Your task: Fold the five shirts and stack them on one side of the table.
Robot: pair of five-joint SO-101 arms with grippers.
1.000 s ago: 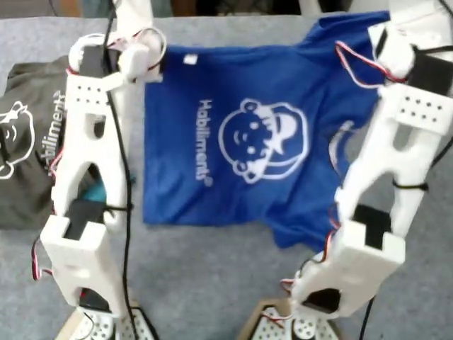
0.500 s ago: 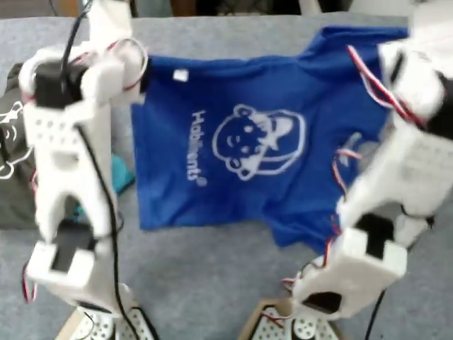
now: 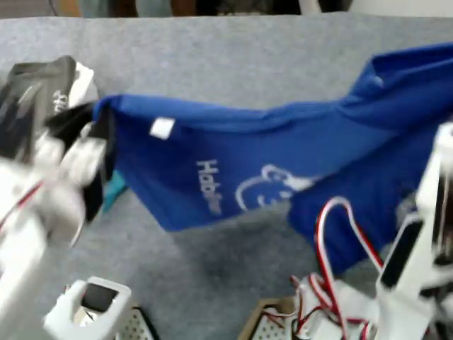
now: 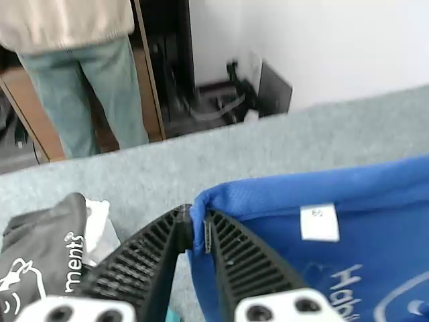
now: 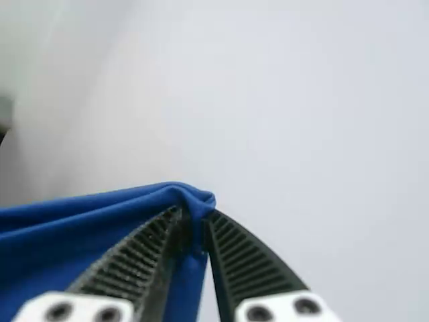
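Blue shirt (image 3: 233,163) hangs stretched betw. my left claw (image 4: 198,231) and right claw (image 5: 194,225), both clamped on its corners. It's a curtain across mid table (image 3: 233,57), no straight way thru. Grey surface shows beyond it, so there's room along the far edge. Under the hem there's an open grey patch, but my arm bases (image 3: 272,322) and red-white cables (image 3: 340,227) crowd the front. Left side blocked: dark shirt (image 4: 40,248), teal bit (image 3: 115,190) by my left arm.
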